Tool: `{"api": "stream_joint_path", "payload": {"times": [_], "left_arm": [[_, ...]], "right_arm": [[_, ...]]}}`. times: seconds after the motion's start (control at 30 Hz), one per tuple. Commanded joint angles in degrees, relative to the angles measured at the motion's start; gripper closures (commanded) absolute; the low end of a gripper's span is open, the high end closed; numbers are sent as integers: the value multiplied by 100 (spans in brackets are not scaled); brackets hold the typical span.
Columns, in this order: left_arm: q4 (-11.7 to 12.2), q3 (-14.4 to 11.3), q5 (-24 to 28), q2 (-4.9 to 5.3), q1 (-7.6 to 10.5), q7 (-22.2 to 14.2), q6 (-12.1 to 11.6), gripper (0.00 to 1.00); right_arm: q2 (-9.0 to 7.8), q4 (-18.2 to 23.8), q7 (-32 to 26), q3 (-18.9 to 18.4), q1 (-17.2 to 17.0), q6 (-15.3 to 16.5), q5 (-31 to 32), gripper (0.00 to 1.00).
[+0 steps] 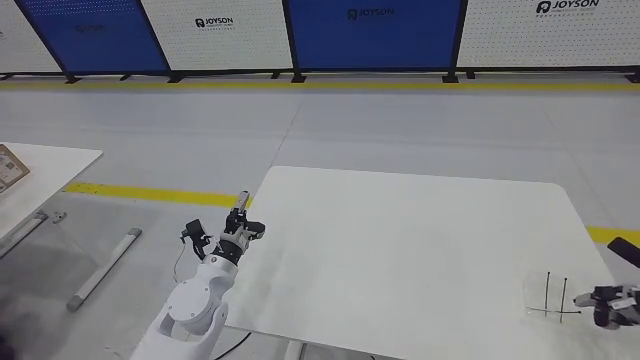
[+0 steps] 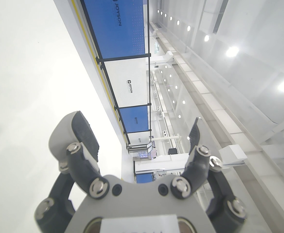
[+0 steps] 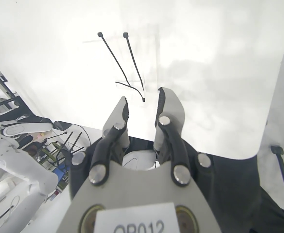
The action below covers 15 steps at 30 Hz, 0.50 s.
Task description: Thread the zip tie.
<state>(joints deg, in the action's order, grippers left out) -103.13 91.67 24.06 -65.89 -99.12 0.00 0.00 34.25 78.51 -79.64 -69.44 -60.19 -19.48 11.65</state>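
Thin black zip ties (image 3: 132, 56) (square-headed); smooth white table (image 3: 205, 25) beneath.

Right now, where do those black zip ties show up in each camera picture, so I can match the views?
Top view: the zip ties lie near the table's near right corner, just ahead of the right gripper.
Right wrist view: zip ties on the table, just beyond the right gripper.
Left wrist view: it looks along the table's other edge toward the blue panels, away from the zip ties.
Shared landmark: the white table.
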Motion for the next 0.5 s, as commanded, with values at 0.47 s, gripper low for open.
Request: {"api": "stream_joint_path", "payload": {"times": [0.47], "left_arm": [[0, 0, 0, 0, 0, 0, 0, 0]], "right_arm": [[72, 46, 0, 308, 166, 0, 313, 84]]}}
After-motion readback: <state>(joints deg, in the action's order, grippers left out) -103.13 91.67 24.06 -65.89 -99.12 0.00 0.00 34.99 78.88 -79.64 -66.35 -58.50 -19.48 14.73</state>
